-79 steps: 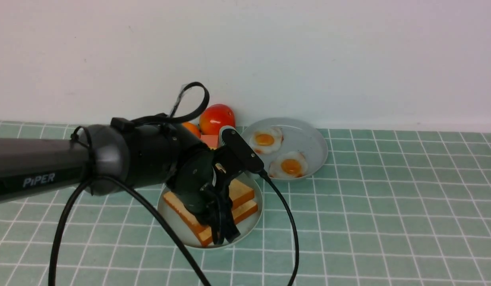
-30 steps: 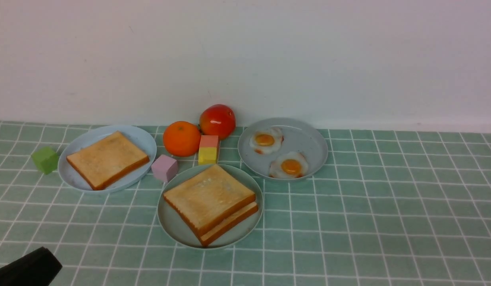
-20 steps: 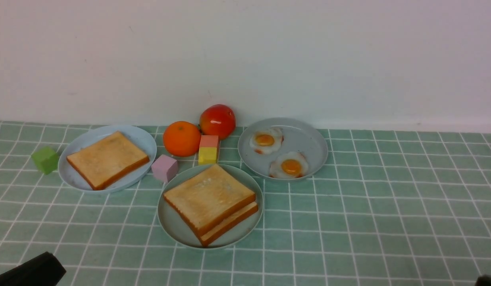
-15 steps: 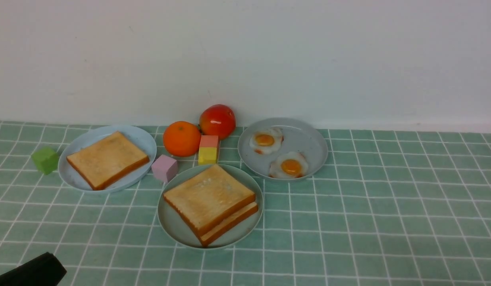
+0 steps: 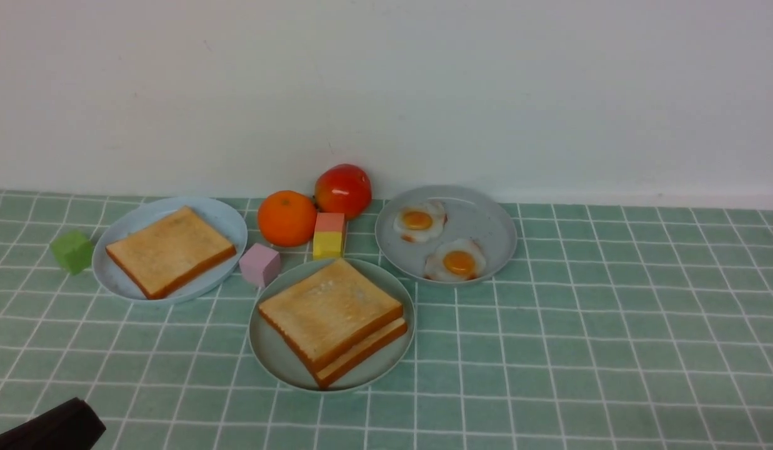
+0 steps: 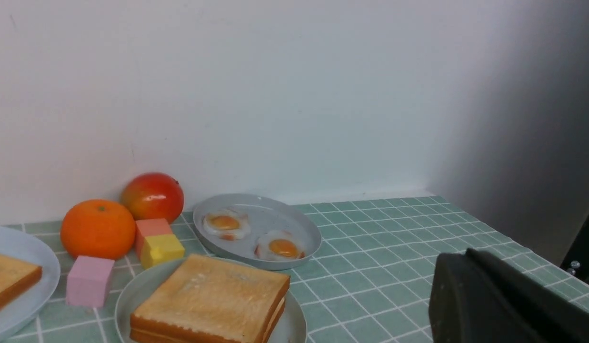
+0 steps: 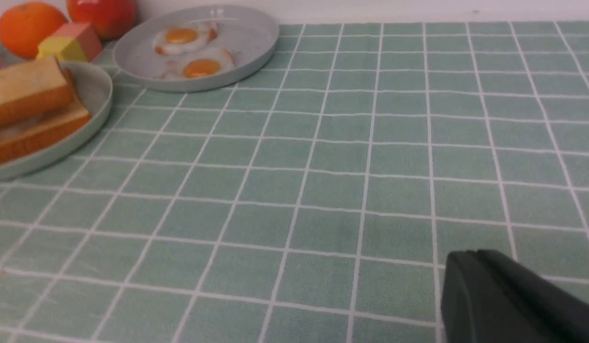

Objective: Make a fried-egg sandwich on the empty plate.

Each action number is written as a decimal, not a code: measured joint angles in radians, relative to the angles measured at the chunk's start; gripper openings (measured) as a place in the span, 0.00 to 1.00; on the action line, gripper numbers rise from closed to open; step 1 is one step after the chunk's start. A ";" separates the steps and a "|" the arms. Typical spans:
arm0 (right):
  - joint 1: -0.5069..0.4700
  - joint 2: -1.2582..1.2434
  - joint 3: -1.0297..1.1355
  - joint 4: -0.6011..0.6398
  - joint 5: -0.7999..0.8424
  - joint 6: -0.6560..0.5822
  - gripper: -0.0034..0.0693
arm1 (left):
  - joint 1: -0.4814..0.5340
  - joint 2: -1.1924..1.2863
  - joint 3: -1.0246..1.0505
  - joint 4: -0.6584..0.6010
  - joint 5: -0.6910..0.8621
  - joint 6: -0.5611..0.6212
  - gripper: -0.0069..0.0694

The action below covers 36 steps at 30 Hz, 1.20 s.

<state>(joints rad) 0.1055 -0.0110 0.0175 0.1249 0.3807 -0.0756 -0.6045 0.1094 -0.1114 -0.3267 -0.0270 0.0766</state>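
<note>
The sandwich [image 5: 327, 309] lies on the mint-green plate [image 5: 274, 356] in the middle: two golden toast slices stacked, with a thin pale layer between them in the right wrist view [image 7: 27, 90]. It also shows in the left wrist view [image 6: 208, 300]. My left gripper [image 6: 465, 255] is shut and empty, raised at the near left, well back from the plate. Only a dark part of the left arm [image 5: 49, 428] shows in the front view. My right gripper [image 7: 470, 255] is shut and empty over bare tablecloth, right of the plates, and out of the front view.
A grey plate [image 5: 480, 219] behind and to the right holds two fried eggs [image 5: 417, 220]. A pale blue plate [image 5: 227, 219] on the left holds one toast slice [image 5: 169, 250]. An orange [image 5: 286, 217], a red fruit [image 5: 342, 189] and several small coloured cubes [image 5: 327, 236] stand behind by the wall.
My left arm has let go of the top toast on the mint-green plate and drawn back to the near left corner. In the last second nothing on the table has moved.
</note>
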 joint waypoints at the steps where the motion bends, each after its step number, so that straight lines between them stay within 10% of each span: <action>1: 0.000 0.000 0.000 0.003 0.000 -0.014 0.03 | 0.000 0.000 0.000 0.000 0.000 0.000 0.08; 30: 0.000 0.000 -0.001 0.021 0.003 -0.053 0.04 | 0.000 0.000 0.007 0.000 -0.012 0.000 0.10; 36: 0.000 0.000 -0.001 0.021 0.003 -0.053 0.04 | 0.206 -0.044 0.034 0.099 -0.033 -0.015 0.07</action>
<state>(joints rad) 0.1055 -0.0110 0.0163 0.1463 0.3839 -0.1289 -0.3988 0.0655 -0.0775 -0.2282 -0.0603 0.0615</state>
